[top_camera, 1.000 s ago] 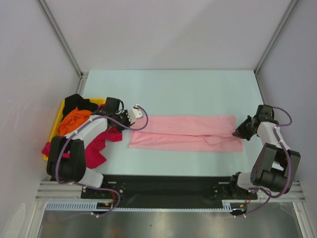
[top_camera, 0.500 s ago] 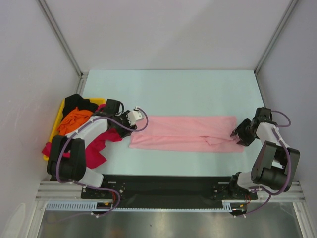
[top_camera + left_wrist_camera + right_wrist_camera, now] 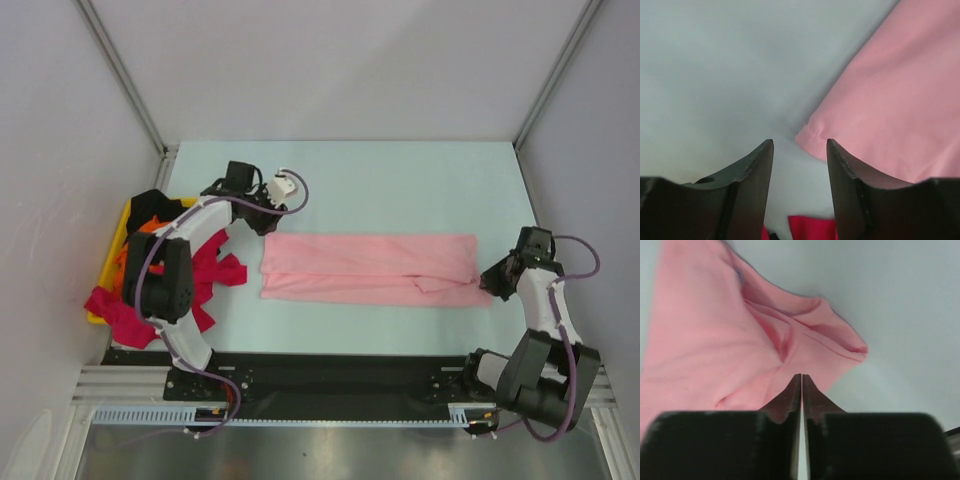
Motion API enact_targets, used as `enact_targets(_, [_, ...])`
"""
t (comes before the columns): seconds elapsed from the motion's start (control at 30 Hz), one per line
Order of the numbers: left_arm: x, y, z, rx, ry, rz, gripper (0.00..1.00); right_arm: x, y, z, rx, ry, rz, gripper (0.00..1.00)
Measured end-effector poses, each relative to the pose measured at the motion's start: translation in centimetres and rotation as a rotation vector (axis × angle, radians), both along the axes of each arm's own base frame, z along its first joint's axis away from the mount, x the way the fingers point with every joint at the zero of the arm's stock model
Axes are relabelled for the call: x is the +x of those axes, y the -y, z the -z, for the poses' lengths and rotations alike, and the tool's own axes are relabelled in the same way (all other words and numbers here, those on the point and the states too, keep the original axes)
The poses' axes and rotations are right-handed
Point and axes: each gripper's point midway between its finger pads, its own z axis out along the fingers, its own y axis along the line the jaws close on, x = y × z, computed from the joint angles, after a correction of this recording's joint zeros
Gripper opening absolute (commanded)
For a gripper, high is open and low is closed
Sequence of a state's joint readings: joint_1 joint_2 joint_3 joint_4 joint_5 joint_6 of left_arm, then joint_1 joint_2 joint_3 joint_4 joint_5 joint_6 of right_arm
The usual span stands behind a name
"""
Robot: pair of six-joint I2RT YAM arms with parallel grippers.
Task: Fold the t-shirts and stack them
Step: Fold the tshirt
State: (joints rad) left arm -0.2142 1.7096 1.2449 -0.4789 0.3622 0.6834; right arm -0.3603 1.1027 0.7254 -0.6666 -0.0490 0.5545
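Observation:
A light pink t-shirt (image 3: 370, 268) lies folded into a long strip across the middle of the table. My left gripper (image 3: 258, 216) hovers just behind the strip's far left corner (image 3: 812, 136); it is open with the strip's corner and some red cloth showing between its fingers (image 3: 755, 165). My right gripper (image 3: 497, 278) sits at the strip's right end, shut, its tips over the bunched pink edge (image 3: 840, 342); I see no cloth pinched between them. A magenta-red t-shirt (image 3: 205, 280), an orange one (image 3: 135, 243) and a black one (image 3: 150, 205) are piled at the left.
A yellow tray (image 3: 108, 262) at the table's left edge holds the pile, and the magenta-red shirt spills off it onto the table. Grey walls close in the back and both sides. The arm bases stand along the near edge.
My left gripper opened and swung from the strip's left edge toward the back. My right gripper opened, shut again and drew slightly back to the right. The pink strip stayed put.

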Motion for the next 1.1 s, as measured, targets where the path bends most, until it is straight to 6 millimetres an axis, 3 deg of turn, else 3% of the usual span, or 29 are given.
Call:
enact_targets(0.13, [0.2, 0.3, 4.4, 0.069, -0.082, -0.040, 0.52, -1.0, -1.1, 4.6, 0.097, -0.127, 0.024, 0.00])
enact_targets(0.27, [-0.2, 0.7, 6.1, 0.123, -0.103, -0.043, 0.52, -0.7, -1.1, 6.7, 0.123, -0.174, 0.028, 0.00])
enact_targets(0.43, [-1.8, -0.1, 8.0, 0.173, -0.115, -0.031, 0.52, 0.7, -0.8, 7.0, 0.145, -0.209, 0.018, 0.00])
enact_targets(0.57, [-3.2, -0.4, 8.1, 0.199, -0.102, 0.000, 0.52, 3.7, -0.6, 6.9, 0.134, -0.251, -0.030, 0.00])
enact_targets(0.67, [-4.3, -0.2, 8.1, 0.210, -0.102, 0.041, 0.52, 7.6, -0.5, 6.8, 0.096, -0.253, -0.087, 0.00])
enact_targets(0.87, [-9.0, 0.9, 8.4, 0.241, -0.192, 0.190, 0.53, 19.6, -2.2, 6.5, 0.025, -0.129, -0.202, 0.00])
enact_targets(0.97, [-11.7, 2.0, 8.6, 0.249, -0.255, 0.278, 0.53, 25.7, -4.1, 6.1, 0.000, -0.049, -0.257, 0.00])
enact_targets(1.1, [-14.2, 3.6, 8.5, 0.240, -0.313, 0.361, 0.54, 31.4, -7.8, 6.0, -0.007, 0.035, -0.330, 0.00])
